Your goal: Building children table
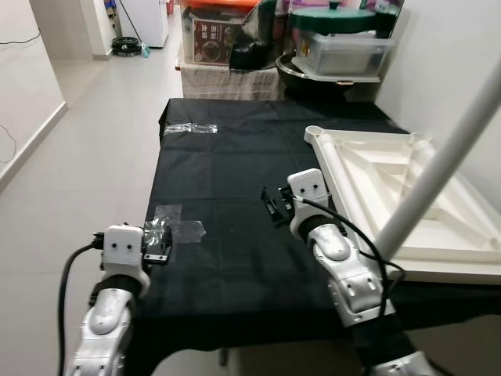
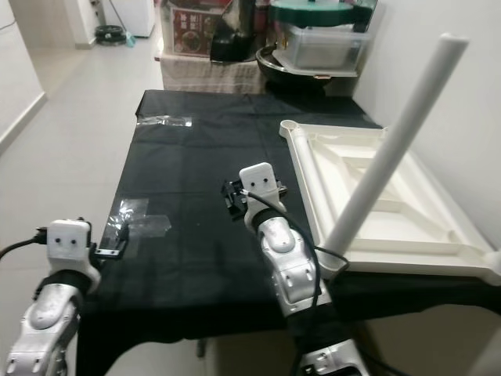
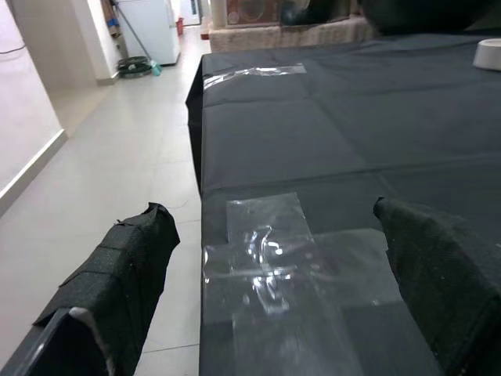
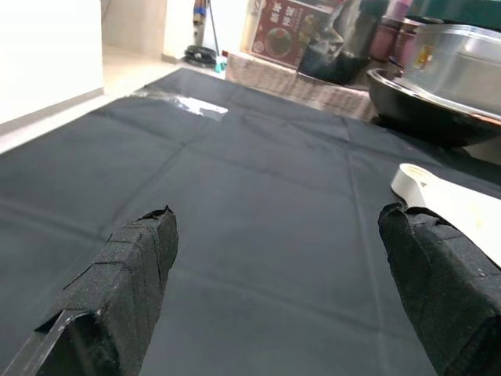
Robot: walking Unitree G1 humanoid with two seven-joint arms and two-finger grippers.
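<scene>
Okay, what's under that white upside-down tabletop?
The white tabletop lies underside up on the black cloth, one white leg already fitted and sticking up. What the cloth itself covers cannot be seen.

The white tabletop (image 1: 407,196) lies upside down, one white leg (image 2: 391,149) seemingly mounted, slanting upward.

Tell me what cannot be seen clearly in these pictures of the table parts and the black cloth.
- White leg: its top end is cut off by the edge in the left eye view.
- White tabletop: its right side is cut off by the edge in the left eye view.
- Box labels beyond the black cloth: too small to read.
- Table under the cloth: hidden by it.
</scene>
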